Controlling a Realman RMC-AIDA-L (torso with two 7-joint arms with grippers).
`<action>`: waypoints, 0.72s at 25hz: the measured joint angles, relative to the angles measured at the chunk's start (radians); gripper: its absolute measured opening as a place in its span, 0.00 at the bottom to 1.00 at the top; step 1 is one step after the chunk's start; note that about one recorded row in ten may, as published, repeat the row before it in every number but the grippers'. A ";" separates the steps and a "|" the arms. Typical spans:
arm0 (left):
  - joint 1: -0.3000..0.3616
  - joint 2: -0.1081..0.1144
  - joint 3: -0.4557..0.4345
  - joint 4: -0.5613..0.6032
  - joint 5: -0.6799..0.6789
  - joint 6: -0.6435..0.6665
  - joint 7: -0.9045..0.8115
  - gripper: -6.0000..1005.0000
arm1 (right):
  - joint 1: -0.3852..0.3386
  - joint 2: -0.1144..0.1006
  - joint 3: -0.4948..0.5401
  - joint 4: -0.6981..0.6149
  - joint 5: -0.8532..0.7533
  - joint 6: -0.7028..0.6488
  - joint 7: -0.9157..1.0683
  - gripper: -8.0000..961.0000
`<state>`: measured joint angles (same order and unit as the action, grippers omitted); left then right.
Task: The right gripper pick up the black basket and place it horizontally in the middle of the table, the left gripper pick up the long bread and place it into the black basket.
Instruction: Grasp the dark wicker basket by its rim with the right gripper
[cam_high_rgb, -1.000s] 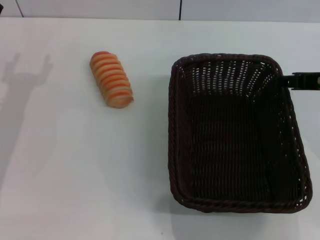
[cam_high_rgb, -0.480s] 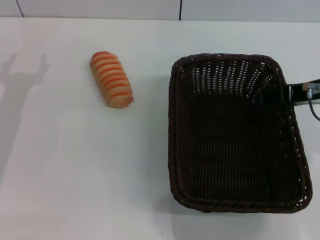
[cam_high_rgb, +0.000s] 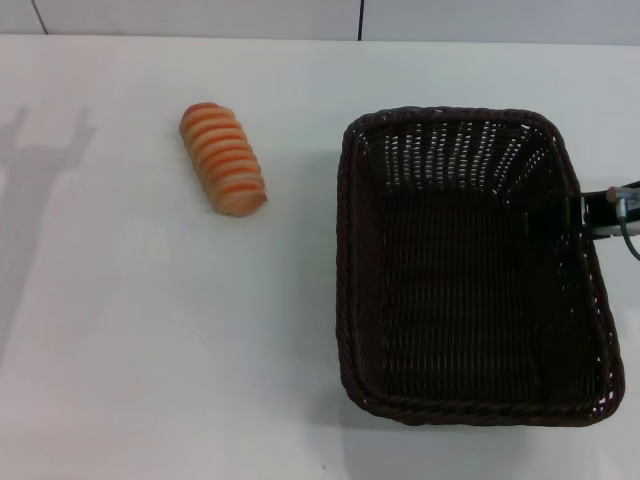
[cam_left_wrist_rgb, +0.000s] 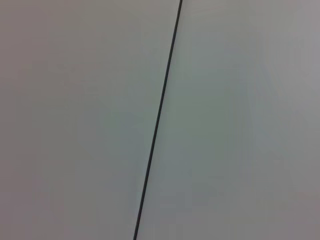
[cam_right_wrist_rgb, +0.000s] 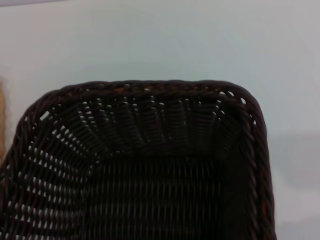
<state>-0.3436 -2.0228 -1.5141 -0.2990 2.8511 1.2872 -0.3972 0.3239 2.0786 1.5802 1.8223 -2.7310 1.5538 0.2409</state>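
We saw the black basket (cam_high_rgb: 470, 265) sitting flat on the white table (cam_high_rgb: 150, 350), on the right side of the head view, with its long side running front to back. It was empty; we saw only dark weave on the floor and light showing through the openwork walls. The braided rim (cam_high_rgb: 345, 270) ran unbroken around all four sides.

The right gripper (cam_high_rgb: 600, 208) came in from the right edge of the head view, at the basket's right rim toward its far end. Only a short black stub with a small metal connector and a cable (cam_high_rgb: 630, 235) was visible; the tips were lost against the dark wicker, so we could not tell whether it was grasping the rim or merely next to it. In the right wrist view we looked down into the basket (cam_right_wrist_rgb: 145, 185) from just above one end, and no fingers showed there.

The long bread (cam_high_rgb: 223, 158) lay on the table, left of the basket and well apart from it, toward the far side, angled slightly, with its orange and cream stripes facing up. Nothing touched it.

The left gripper was out of sight. The left wrist view showed only a plain pale surface (cam_left_wrist_rgb: 75, 120) crossed by a thin dark seam (cam_left_wrist_rgb: 159, 120).
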 joint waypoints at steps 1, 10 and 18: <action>0.000 0.000 -0.004 0.000 0.000 0.000 0.000 0.86 | -0.002 0.000 0.000 -0.003 0.000 0.000 0.000 0.81; 0.004 -0.003 -0.020 0.000 0.005 0.003 0.000 0.86 | 0.003 0.000 -0.006 -0.063 0.001 -0.018 -0.007 0.80; 0.011 -0.002 -0.022 -0.003 0.000 0.023 0.000 0.86 | 0.021 0.001 -0.034 -0.090 0.002 -0.033 -0.010 0.76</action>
<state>-0.3324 -2.0251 -1.5361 -0.3017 2.8512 1.3099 -0.3973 0.3446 2.0795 1.5462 1.7320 -2.7288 1.5207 0.2306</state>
